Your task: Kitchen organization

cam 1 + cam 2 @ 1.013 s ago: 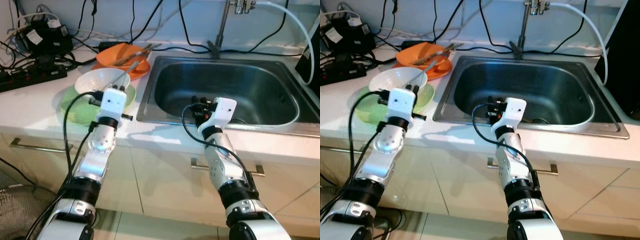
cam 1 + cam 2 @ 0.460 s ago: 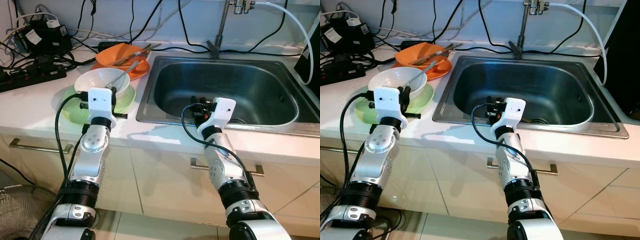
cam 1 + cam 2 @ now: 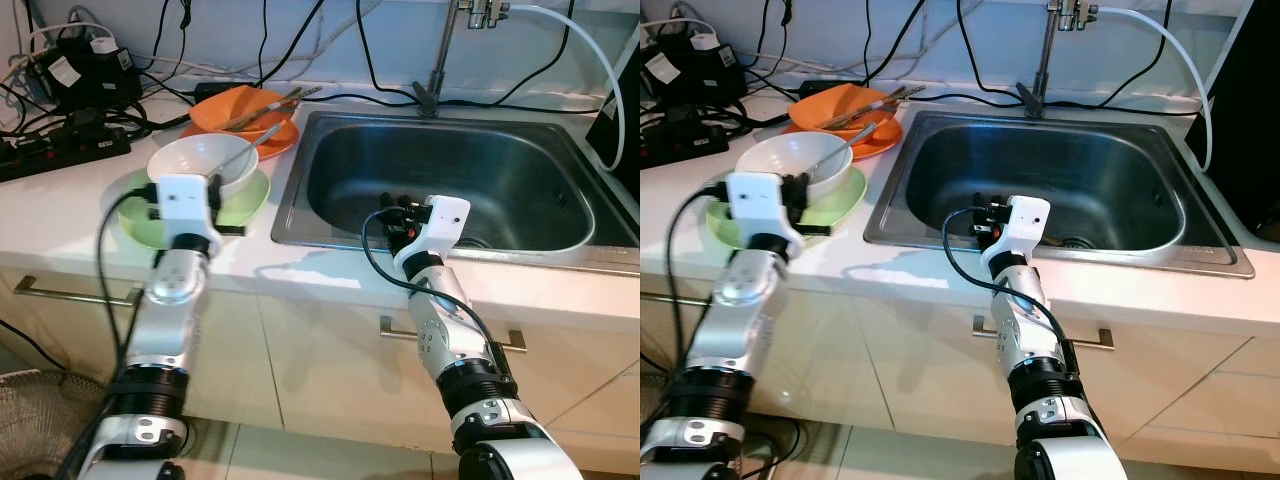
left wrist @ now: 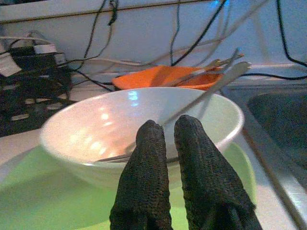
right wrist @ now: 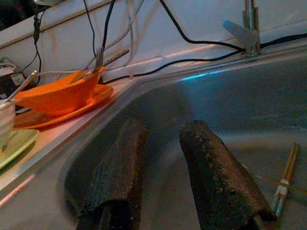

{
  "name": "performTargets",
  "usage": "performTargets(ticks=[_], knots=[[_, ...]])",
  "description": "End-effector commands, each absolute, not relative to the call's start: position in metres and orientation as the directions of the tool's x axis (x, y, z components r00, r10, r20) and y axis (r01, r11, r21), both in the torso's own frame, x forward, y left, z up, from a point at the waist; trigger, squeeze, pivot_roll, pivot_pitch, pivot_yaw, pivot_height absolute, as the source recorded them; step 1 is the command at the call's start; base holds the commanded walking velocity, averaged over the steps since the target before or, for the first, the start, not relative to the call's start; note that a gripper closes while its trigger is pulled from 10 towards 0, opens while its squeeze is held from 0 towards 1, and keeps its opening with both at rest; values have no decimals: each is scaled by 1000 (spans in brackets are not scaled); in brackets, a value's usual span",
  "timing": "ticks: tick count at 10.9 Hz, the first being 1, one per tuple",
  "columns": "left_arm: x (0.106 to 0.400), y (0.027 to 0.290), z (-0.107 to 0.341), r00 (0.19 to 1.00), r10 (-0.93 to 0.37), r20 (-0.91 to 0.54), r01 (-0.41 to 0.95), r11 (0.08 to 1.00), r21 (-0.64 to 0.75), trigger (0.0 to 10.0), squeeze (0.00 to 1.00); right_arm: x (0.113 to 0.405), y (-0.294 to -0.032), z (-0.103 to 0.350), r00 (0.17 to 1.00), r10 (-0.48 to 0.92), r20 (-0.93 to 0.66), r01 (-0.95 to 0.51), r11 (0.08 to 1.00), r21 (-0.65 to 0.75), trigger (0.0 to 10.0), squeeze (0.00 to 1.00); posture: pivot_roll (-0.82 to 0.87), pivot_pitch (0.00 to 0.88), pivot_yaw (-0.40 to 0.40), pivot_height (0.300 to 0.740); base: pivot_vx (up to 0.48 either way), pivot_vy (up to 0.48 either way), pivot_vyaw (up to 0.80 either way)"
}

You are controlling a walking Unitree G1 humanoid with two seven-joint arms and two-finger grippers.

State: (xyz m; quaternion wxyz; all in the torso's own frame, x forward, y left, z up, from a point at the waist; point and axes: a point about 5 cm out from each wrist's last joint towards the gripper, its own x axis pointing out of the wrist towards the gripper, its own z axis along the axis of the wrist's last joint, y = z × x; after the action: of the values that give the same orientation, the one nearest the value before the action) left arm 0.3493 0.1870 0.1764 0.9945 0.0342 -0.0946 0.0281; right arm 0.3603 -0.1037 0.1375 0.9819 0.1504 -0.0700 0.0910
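Straight ahead of your left gripper (image 4: 169, 132) sits the white bowl (image 3: 204, 162), resting on the green plate (image 3: 137, 222) on the counter; the fingers are pressed nearly together, tips at the bowl's near wall, gripping nothing. A spoon (image 4: 211, 87) lies in the bowl, its long handle running up over the far rim, away from the gripper and slanting toward the sink (image 3: 330, 205). Beyond it, further from the gripper, an orange bowl (image 3: 243, 106) with utensils sits on an orange plate.

Your right gripper (image 5: 165, 143) hovers over the sink's near edge, fingers apart and empty, with a pair of chopsticks (image 5: 286, 175) lying in the basin past them.

The white bowl is plainly the left arm's job; it is well apart from the right. You would probably need to open those fingers first, then straddle the near rim, minding the spoon handle, which could tip out.
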Motion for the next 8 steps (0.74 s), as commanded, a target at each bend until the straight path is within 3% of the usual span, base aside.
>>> performTargets(ticks=[1, 6, 8], knots=[[347, 193, 179, 979, 65, 194, -77, 995, 56, 10000, 0, 361, -107, 131, 980, 156, 125, -186, 942, 279, 10000, 0, 159, 25, 15, 740, 0, 0, 0], [338, 215, 193, 966, 129, 223, -148, 986, 72, 10000, 0, 361, -106, 131, 979, 163, 121, -191, 942, 277, 10000, 0, 169, 30, 6, 740, 0, 0, 0], [340, 180, 199, 969, -62, 238, 47, 997, 69, 10000, 0, 362, -105, 131, 979, 167, 120, -194, 941, 278, 10000, 0, 170, 29, 5, 740, 0, 0, 0]])
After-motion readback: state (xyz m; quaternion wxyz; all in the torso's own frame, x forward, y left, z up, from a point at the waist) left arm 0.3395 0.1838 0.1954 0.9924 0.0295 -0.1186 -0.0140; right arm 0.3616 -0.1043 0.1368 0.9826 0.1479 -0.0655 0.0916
